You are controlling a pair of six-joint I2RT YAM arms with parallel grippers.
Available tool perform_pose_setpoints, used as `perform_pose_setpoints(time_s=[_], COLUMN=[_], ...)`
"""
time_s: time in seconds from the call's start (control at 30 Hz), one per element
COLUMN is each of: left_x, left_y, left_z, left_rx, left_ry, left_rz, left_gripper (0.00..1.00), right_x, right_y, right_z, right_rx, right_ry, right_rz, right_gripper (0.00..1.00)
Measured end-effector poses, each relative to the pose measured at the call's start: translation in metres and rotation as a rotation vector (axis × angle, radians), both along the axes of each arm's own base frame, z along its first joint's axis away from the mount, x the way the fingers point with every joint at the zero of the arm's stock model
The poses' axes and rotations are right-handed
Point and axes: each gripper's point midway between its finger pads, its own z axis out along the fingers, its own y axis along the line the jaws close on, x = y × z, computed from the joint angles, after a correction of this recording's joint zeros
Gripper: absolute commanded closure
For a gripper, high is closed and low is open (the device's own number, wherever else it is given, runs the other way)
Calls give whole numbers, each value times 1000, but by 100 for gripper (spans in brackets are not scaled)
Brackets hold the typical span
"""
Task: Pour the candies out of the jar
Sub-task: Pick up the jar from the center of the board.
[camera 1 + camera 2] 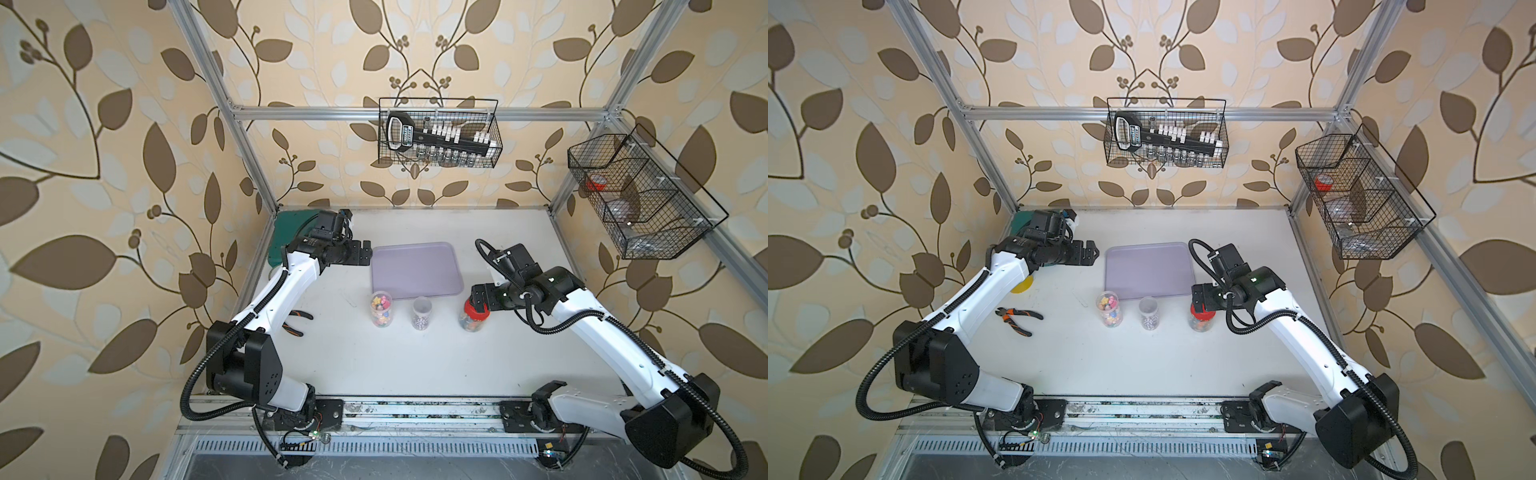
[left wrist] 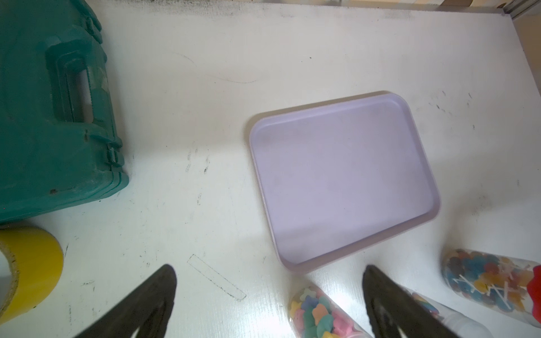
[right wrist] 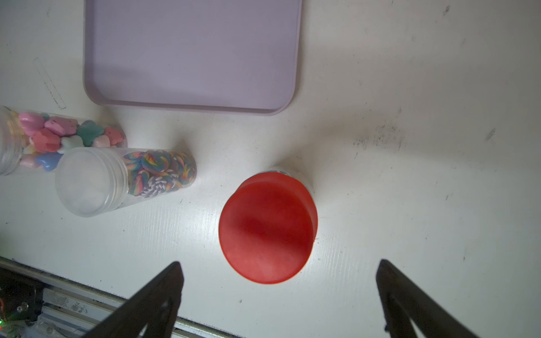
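Note:
Three clear jars of candies stand in a row in front of the empty lilac tray [image 1: 415, 270]. The left jar [image 1: 382, 309] holds pastel star pieces [image 2: 319, 316]. A clear-lidded middle jar [image 1: 422, 313] holds swirled sweets [image 3: 158, 172]. The right jar [image 1: 473, 320] has a red lid [image 3: 268, 228] and holds lollipops [image 2: 491, 281]. My right gripper [image 1: 478, 299] [image 3: 279, 263] hovers open just above the red lid, touching nothing. My left gripper [image 1: 365, 251] [image 2: 268, 269] hangs open and empty by the tray's left edge.
A green tool case [image 1: 291, 237] lies at the back left, with a yellow tape roll [image 2: 29, 269] beside it. Orange-handled pliers [image 1: 1017, 320] lie under the left arm. Wire baskets hang on the back wall [image 1: 438, 133] and on the right frame [image 1: 636, 195].

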Motion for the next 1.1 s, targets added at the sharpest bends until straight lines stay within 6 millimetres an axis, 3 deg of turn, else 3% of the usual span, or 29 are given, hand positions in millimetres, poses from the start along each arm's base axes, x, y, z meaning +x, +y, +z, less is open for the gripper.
perform_pose_setpoints(time_s=[0.3, 0.53, 0.8, 1.1], left_x=[-4, -4, -5, -5], left_y=[-9, -10, -12, -12], left_z=[-2, -2, -2, -3], left_rx=[6, 6, 6, 6], left_ry=[5, 5, 6, 7], left_rz=[-26, -26, -33, -33], left_gripper=[1, 1, 1, 1], right_x=[0, 4, 9, 10], right_y=[8, 7, 8, 8], right_z=[-13, -28, -31, -37], right_rx=[-20, -51, -64, -66], right_ry=[41, 77, 69, 75], right_rz=[17, 11, 13, 14], right_gripper=[1, 11, 27, 29])
